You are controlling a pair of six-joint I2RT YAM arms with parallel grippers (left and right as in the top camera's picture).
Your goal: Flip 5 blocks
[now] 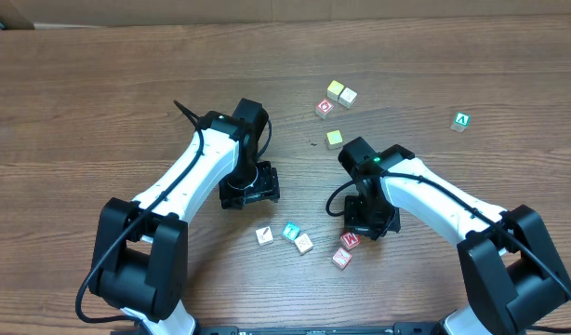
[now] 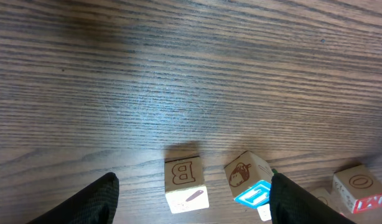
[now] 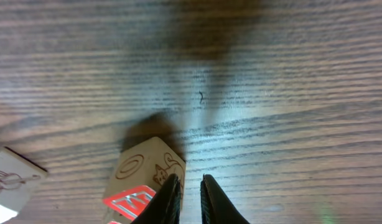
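Five blocks [image 1: 304, 243] on table [image 1: 99, 112] between the arms, near front edge

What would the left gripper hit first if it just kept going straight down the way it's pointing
Probably bare table. The left gripper has open jaws, and the B block sits lower than them, nearer the front edge.

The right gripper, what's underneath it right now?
Under the right gripper sits a red-lettered block on the table. Its fingertips hide the block's near edge; contact is unclear.
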